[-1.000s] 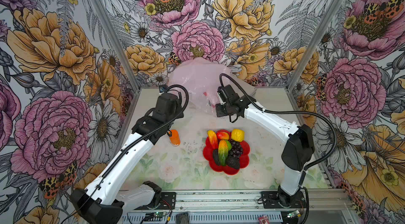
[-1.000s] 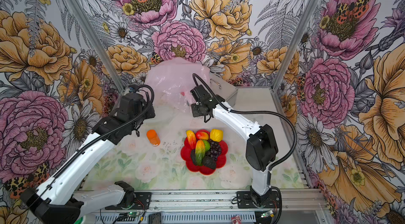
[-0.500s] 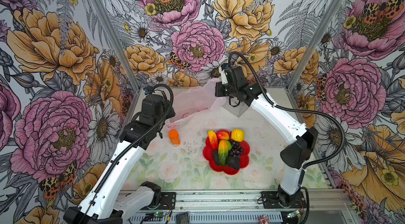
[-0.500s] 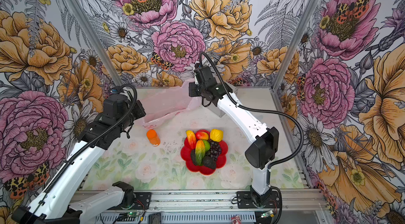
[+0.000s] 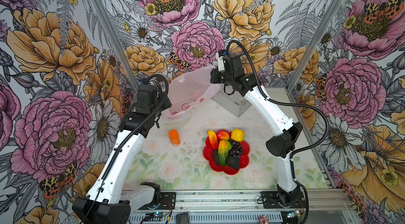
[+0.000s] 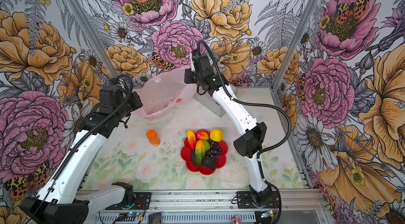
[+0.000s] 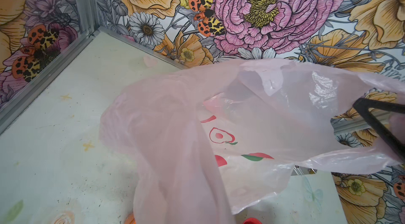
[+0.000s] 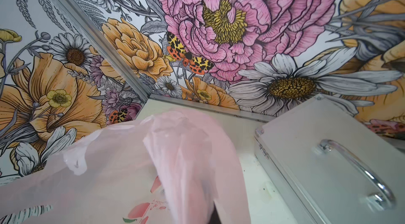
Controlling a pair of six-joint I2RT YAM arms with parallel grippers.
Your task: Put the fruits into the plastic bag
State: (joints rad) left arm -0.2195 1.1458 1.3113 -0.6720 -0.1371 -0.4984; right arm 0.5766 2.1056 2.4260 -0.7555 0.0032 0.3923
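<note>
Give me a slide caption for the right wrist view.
Close-up: crinkly translucent pink plastic bag hangs near the lens; silver metal case beside it.

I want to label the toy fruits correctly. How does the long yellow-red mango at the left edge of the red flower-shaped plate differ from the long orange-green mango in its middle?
Colour: the yellow-red mango shows no green; the orange-green mango ends in green. Place: the yellow-red mango lies by the plate's rim; the orange-green mango partly covers the black bumpy avocados. Both are long and lie nearly parallel.
</note>
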